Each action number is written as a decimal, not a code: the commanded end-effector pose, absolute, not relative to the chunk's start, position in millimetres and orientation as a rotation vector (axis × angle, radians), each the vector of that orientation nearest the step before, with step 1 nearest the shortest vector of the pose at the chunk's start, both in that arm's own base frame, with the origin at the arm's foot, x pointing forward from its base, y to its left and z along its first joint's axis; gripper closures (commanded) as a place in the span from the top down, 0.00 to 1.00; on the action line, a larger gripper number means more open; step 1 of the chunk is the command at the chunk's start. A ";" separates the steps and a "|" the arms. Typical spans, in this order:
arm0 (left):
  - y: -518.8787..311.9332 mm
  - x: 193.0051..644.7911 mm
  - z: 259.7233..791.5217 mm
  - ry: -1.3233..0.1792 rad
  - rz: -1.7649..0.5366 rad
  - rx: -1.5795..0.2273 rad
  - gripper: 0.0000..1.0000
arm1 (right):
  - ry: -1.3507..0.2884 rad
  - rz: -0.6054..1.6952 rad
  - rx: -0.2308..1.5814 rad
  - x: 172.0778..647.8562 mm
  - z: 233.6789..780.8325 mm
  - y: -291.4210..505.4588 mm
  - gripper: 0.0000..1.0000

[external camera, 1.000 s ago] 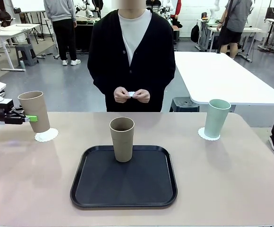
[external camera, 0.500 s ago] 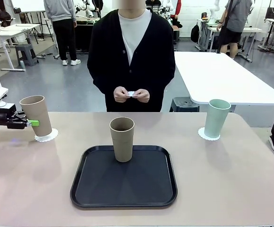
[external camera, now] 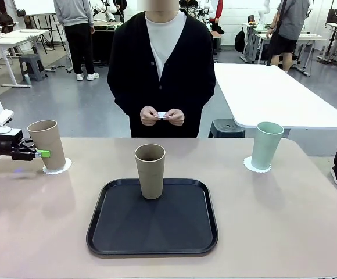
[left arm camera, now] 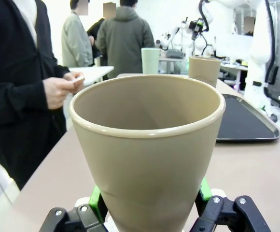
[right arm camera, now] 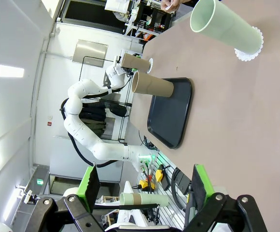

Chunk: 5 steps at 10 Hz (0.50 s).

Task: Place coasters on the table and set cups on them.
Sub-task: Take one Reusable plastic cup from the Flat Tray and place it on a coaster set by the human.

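Your left beige cup (external camera: 46,144) tilts over the scalloped white left coaster (external camera: 61,168), clamped in the left gripper (external camera: 43,153). The middle beige cup (external camera: 150,170) stands on the black tray (external camera: 122,232). The mint cup (external camera: 266,145) stands on the right coaster (external camera: 248,167).

Between the left claw's (left arm camera: 149,197) fingers, the beige cup (left arm camera: 147,140) runs off the bottom edge at its base and covers only a little of both green pads (left arm camera: 95,202). Under the claw, the coaster (external camera: 62,167) is half hidden by the cup, so contact cannot be told. Far beyond the claw, the white scrap (external camera: 161,115) in the person's hands (external camera: 174,118) is too small to name
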<state>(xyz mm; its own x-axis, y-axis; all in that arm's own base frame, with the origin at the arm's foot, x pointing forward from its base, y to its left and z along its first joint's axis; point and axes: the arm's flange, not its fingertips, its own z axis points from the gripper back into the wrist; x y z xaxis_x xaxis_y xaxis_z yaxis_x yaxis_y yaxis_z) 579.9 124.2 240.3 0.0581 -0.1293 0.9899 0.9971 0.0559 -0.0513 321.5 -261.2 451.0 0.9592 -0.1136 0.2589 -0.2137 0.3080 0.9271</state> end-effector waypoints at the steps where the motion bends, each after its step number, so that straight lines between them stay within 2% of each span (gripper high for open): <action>1: 124.6 582.3 239.6 -1.105 -1.239 -1.089 0.85 | -0.303 0.048 1.265 324.0 454.0 -260.7 1.00; 5: 123.0 580.9 233.5 -1.093 -1.243 -1.104 0.85 | -0.303 0.048 1.265 324.0 454.0 -260.7 1.00</action>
